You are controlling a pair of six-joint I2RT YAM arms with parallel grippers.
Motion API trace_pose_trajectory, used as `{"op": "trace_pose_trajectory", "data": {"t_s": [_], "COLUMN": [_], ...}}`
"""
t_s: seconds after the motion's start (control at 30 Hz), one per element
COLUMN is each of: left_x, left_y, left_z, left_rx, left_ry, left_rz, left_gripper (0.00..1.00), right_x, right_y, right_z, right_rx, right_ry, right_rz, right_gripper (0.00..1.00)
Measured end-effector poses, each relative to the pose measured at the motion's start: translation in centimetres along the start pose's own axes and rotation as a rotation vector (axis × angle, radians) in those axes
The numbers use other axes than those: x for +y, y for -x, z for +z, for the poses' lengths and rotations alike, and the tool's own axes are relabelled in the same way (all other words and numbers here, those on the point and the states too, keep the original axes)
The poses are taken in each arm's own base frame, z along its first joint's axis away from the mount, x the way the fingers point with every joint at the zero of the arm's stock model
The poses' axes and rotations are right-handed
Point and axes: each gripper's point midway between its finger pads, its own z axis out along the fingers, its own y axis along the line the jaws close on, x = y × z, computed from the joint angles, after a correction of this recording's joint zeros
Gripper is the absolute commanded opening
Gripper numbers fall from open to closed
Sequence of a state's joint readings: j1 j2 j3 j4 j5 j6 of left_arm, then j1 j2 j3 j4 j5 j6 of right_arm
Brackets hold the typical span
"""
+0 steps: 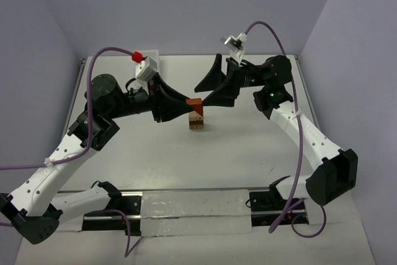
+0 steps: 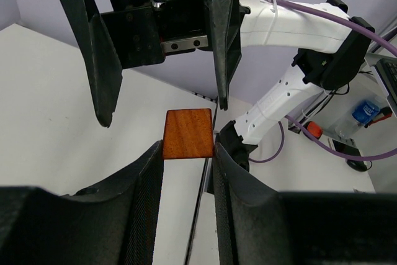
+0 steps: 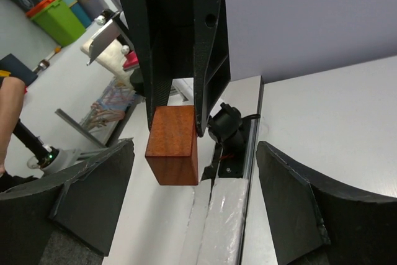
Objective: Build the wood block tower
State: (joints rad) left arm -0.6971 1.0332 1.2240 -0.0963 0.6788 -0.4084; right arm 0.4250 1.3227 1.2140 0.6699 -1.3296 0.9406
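Observation:
A short tower (image 1: pixel 196 121) of small tan and brown wood blocks stands mid-table. My left gripper (image 1: pixel 191 102) is shut on a reddish-brown block (image 1: pixel 196 102) and holds it high above the tower's top. The left wrist view shows that block (image 2: pixel 188 134) pinched at the tips of the left gripper (image 2: pixel 188 148). My right gripper (image 1: pixel 202 96) is open, its jaws wide apart on either side of the held block. In the right wrist view the block (image 3: pixel 173 146) hangs between the right gripper's (image 3: pixel 195 148) spread jaws without touching them. The tower is hidden in both wrist views.
A white bin (image 1: pixel 154 54) shows partly behind the left wrist at the table's back. A metal rail with a clear plastic strip (image 1: pixel 192 210) runs along the near edge between the arm bases. Walls close in the table (image 1: pixel 248 153) at the back and sides.

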Motion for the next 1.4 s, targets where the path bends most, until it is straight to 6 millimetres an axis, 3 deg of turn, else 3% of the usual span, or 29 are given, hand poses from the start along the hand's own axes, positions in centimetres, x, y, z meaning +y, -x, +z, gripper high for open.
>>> {"op": "trace_pose_trajectory", "data": {"t_s": [0.6, 1.1, 1.17, 1.2, 1.27, 1.4], "left_x": [1.3, 1.3, 1.3, 1.3, 1.4, 3.0], "left_y": [-0.2, -0.3, -0.3, -0.3, -0.3, -0.6], "left_z": [-0.2, -0.3, -0.3, -0.3, -0.3, -0.6], "left_rx": [-0.004, -0.006, -0.006, -0.006, -0.006, -0.001], "left_ry": [0.042, 0.038, 0.039, 0.040, 0.047, 0.125], "left_rz": [-0.007, -0.029, -0.029, -0.029, -0.029, -0.047], "left_gripper": [0.00, 0.02, 0.22, 0.38, 0.93, 0.99], "right_x": [0.3, 0.4, 0.4, 0.4, 0.4, 0.5], "right_y": [-1.8, -1.7, -1.7, -1.7, -1.7, -2.0], "right_z": [0.8, 0.9, 0.9, 0.9, 0.9, 0.7], "right_rx": [0.031, 0.030, 0.030, 0.029, 0.031, 0.048], "right_ry": [0.044, 0.050, 0.050, 0.050, 0.050, 0.059], "right_rz": [0.035, 0.028, 0.026, 0.025, 0.023, 0.020], "right_gripper": [0.60, 0.26, 0.19, 0.17, 0.11, 0.08]}}
